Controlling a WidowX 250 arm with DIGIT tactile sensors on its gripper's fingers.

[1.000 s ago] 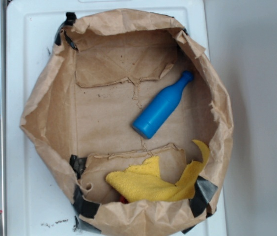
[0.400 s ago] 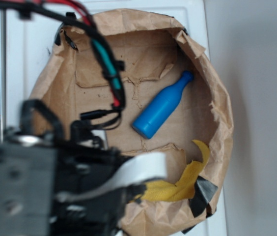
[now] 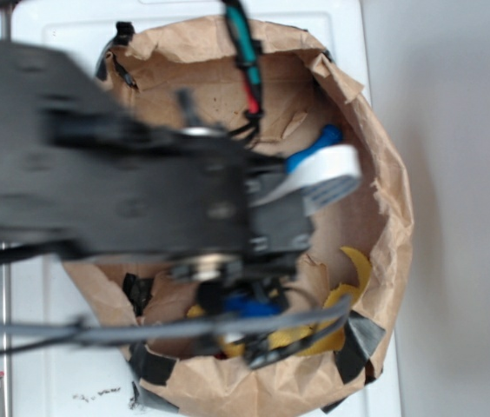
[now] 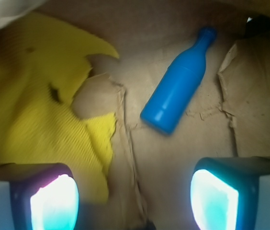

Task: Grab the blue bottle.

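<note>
The tool (image 4: pixel 134 201) hangs wide open and empty over the paper bag (image 4: pixel 173 158), probably to line up a grasp, with the blue bottle (image 4: pixel 179 82) lying on its side beside the yellow cloth (image 4: pixel 34 91).

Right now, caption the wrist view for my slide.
Open end effector above the bag floor, blue bottle lying ahead, yellow cloth beside.

A blurred black arm (image 3: pixel 97 182) is seen, trailed by red and green cables (image 3: pixel 247 61), with a white curved band (image 3: pixel 323 174) and black-framed, glowing pale finger pads (image 4: pixel 53 203).
</note>
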